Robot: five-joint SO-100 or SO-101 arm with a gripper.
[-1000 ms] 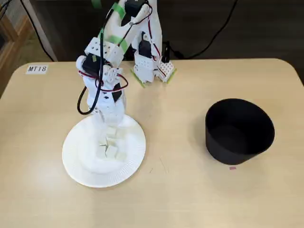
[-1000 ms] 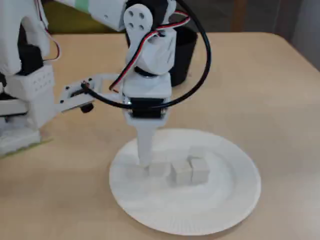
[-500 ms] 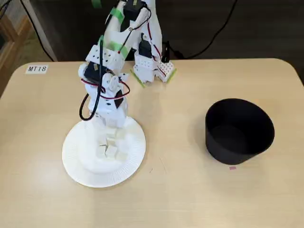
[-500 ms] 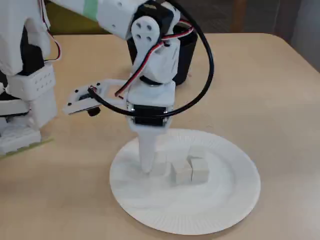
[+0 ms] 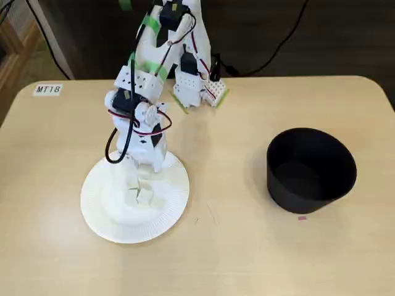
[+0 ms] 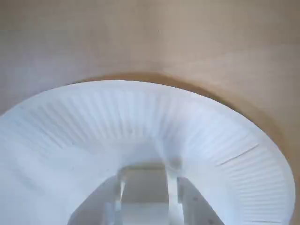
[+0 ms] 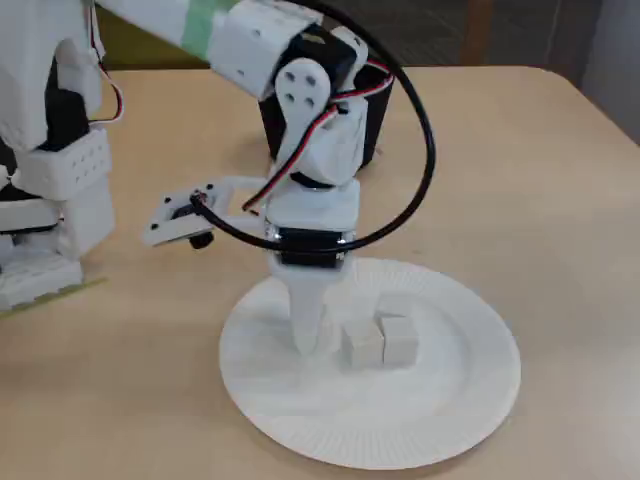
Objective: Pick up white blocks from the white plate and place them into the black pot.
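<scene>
Here my gripper [image 7: 308, 340] points straight down over the plate [image 7: 440, 425], in the lower middle of one fixed view. In the wrist view, at the bottom centre, a block [image 6: 143, 187] sits between my two fingers [image 6: 96, 206], with the jaws still open around it. It is not yet lifted clear of the plate.

Two more blocks [image 7: 382, 340] lie side by side, touching, just right of my fingertips in that fixed view. In the other fixed view the plate [image 5: 99, 216] is at lower left of the frame, with blocks [image 5: 141, 196] near its middle beneath my arm.

The pot [image 5: 311, 169] stands upright at the right of that frame, well apart from the plate. Its inside is too dark to read. The table [image 5: 247, 259] is pale wood.
</scene>
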